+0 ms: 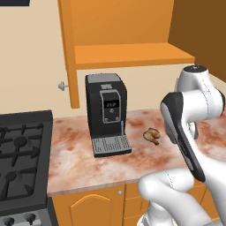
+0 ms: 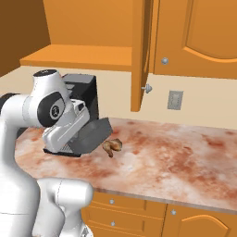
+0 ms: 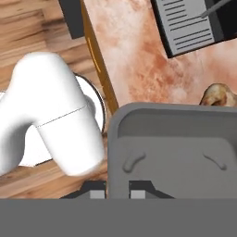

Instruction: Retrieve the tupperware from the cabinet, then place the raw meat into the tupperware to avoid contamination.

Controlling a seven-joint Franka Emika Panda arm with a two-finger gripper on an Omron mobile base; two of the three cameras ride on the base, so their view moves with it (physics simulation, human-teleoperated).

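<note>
black coffee machine (image 1: pixel 106 112) on marbled counter (image 1: pixel 75 163), black stove (image 1: pixel 20 154) at left, wall outlet (image 2: pixel 175 100)

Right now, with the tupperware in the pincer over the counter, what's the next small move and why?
Probably lower the tupperware straight down onto the bare counter and let go. The pincer is shut on its rim, it hangs tilted above the marble, and the raw meat lies just beside it, near the coffee machine. The box has to rest flat before the meat can go in.

Raw meat (image 3: pixel 217 96) cut by hand view's edge, partly behind tupperware (image 3: pixel 171 152)
</note>
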